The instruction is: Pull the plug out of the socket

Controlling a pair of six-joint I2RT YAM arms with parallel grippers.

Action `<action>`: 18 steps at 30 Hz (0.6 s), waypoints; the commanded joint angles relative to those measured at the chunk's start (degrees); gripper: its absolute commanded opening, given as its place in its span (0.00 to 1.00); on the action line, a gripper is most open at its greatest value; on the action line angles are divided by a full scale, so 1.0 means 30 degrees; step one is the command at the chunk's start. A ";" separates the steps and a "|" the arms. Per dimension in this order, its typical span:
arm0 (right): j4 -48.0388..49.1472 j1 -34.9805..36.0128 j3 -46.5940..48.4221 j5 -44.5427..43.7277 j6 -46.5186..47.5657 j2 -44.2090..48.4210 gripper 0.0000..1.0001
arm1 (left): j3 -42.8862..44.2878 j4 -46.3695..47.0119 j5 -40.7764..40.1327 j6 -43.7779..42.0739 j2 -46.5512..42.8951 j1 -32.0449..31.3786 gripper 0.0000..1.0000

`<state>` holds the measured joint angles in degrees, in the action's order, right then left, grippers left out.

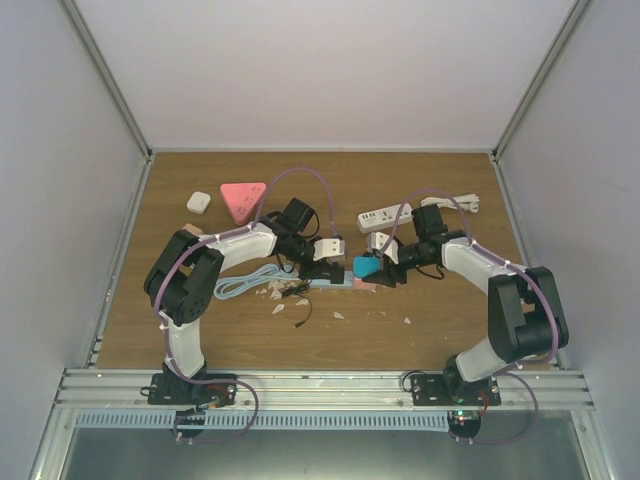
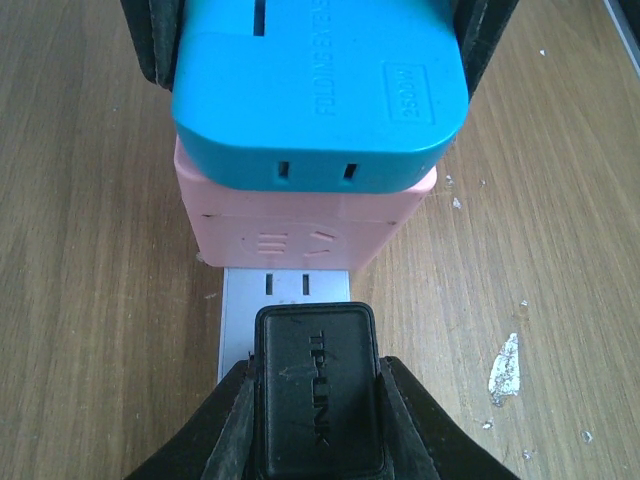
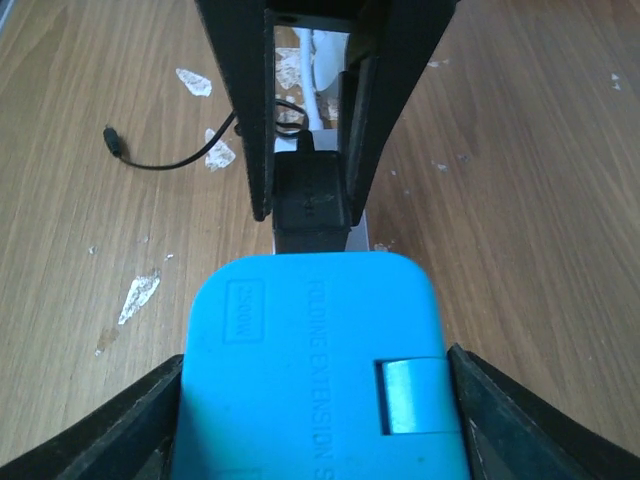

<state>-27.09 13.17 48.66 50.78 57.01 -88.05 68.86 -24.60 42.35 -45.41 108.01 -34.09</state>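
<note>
– Reading anything on the black plug (image 2: pixel 318 395)?
– Yes; "TP-LINK" is moulded into its top face; the left gripper (image 2: pixel 317 385) is pinched on its two sides, and the plug is seated at one end of a pale strip (image 2: pixel 285 290) that lies flat on the wooden table (image 2: pixel 90 250).
– And the blue adapter (image 3: pixel 315 340)?
– Raised letters along it spell "FOLDING EXTENSION S", the rest cut off by the frame edge; a boxed "2500W" sits near one corner; from the left wrist two slots show in its end face; it rides on top of a pink block (image 2: pixel 300 225), and the strip runs out from under that block towards the black plug, which is just beside it; the pink face carries embossed marks too faint to read.
– Does the right gripper (image 3: pixel 317 358) have the blue one?
– Its fingers (image 3: pixel 120 430) flank it, one on each side, very close; whether they press on it I cannot tell.
– What else lies near?
– A thin black cable (image 3: pixel 170 155) with a barrel tip lies loose on the wood, among white flecks (image 3: pixel 138 295).
</note>
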 commanded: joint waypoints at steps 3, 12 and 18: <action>-0.0839 0.0207 0.0510 0.0458 -0.0006 0.0167 0.58 | -0.0139 -0.0448 -0.0140 0.0411 -0.0331 -0.0254 0.12; -0.1646 0.0203 0.1248 0.1100 -0.0232 0.0185 0.51 | 0.0502 -0.1447 -0.0207 0.0588 -0.0521 -0.0214 0.57; -0.1823 0.0125 0.1758 0.1589 -0.0581 -0.0010 0.50 | 0.0240 -0.1051 -0.0543 0.0758 -0.1500 0.0058 0.77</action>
<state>-31.31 13.19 51.79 52.29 56.42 -88.07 69.21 -28.45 41.12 -43.46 107.39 -34.37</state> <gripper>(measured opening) 0.610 0.729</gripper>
